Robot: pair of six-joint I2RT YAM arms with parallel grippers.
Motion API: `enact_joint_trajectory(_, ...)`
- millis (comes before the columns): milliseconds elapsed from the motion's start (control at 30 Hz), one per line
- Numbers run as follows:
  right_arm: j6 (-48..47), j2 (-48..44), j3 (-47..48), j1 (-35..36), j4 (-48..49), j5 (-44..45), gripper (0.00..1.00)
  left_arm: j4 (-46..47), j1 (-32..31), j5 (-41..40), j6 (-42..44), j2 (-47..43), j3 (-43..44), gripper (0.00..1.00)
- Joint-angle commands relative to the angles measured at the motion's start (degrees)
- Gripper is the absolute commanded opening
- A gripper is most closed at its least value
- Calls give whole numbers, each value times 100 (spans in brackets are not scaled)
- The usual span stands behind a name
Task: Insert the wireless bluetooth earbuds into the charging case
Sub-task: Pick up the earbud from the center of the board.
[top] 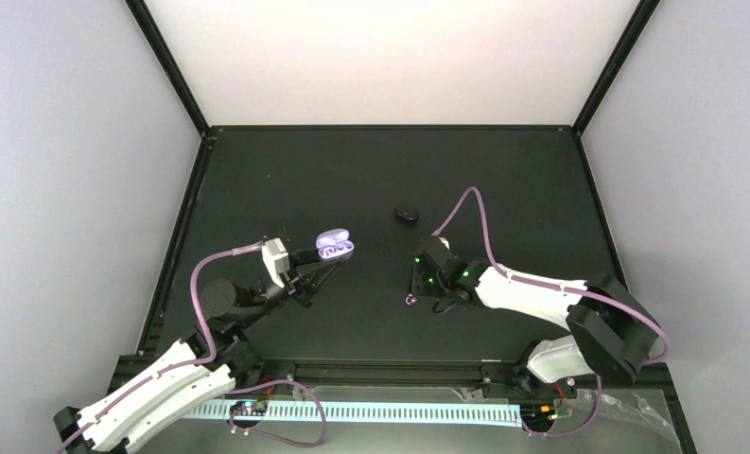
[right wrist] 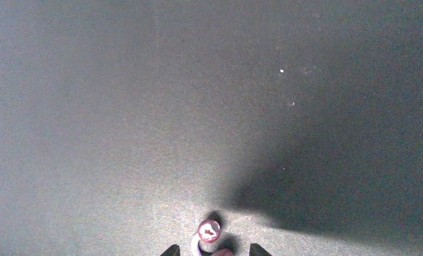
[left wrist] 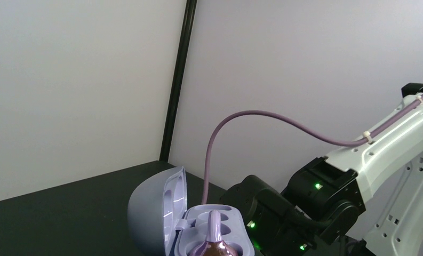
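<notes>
Toward table's (top: pixel 352 170) near edge | step: earbud (right wrist: pixel 209 230) pickup, right gripper (right wrist: pixel 213 252) part-open astride it, seemingly ungripped | left gripper (top: pixel 328 263) clamping charging case (top: pixel 335 246) | next: pinch gently.

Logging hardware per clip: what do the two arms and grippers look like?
The left arm and right arm have white shells with black joint housings. A purple cable runs along each. Green lights dot the right arm's black wrist. The left gripper has a pale grey block behind black fingers; the right gripper shows dark fingertips.
</notes>
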Motion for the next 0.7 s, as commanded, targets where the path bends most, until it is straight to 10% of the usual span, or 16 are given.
enact_joint_trajectory(0,289,206,26,19,141,-10,32,137,-19,124,-85,-109,-24,2)
enact_joint_trajectory(667,-821,818,419,113,-362,-9,17,169,-16,206,-109,-57,-34,2)
